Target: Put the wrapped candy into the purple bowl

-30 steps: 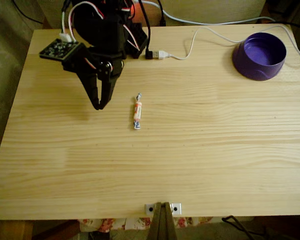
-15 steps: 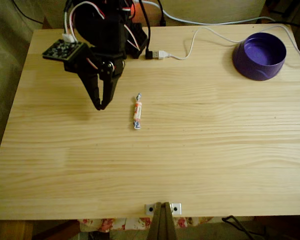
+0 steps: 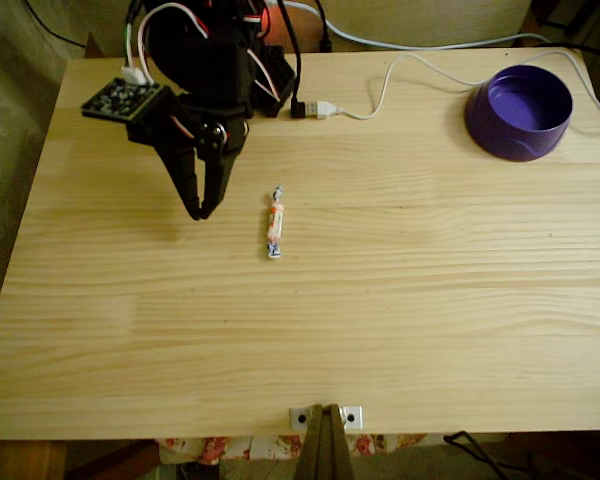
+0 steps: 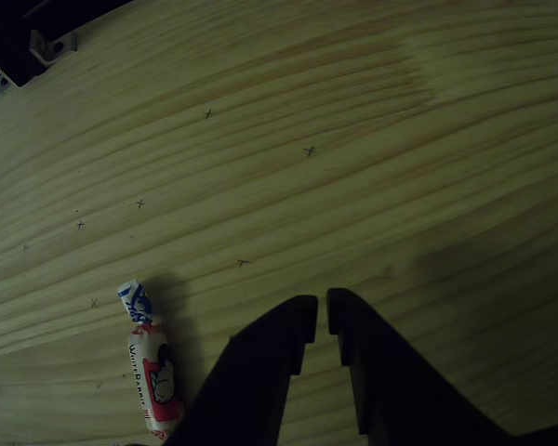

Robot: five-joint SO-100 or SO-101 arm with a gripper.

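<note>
White-wrapped candy w/ an orange-red band and blue marks at the twisted ends lies flat on the pale pine table, roughly mid-table in the fixed view, long axis running almost top-to-bottom, tilted a touch. Nothing touches it. In the other view the wrapped candy sits low left, red patch and dark print on the wrapper, one blue-marked twist end pointing up the frame.

Gripper is just left of the candy in the fixed view, apart from it, black fingers pointing down toward the wood and tips nearly together, only a thin slit between them, nothing held. Can't tell whether the tips touch the wood. Other view agrees: gripper comes in from the bottom edge, two dark fingers w/ a narrow gap, bare wood under and ahead of them, candy off to their left.

Small green circuit board sticks out from the arm's left side in the fixed view; red, white and black wires loop over the arm body at the table's far edge.

Purple bowl stands upright in the far right corner, well apart from candy and gripper, inside looks bare. White cable curves along the far edge past the bowl, its plug end joined to a black connector beside the arm base. Metal bracket w/ two screws sits at the near edge, centre.
</note>
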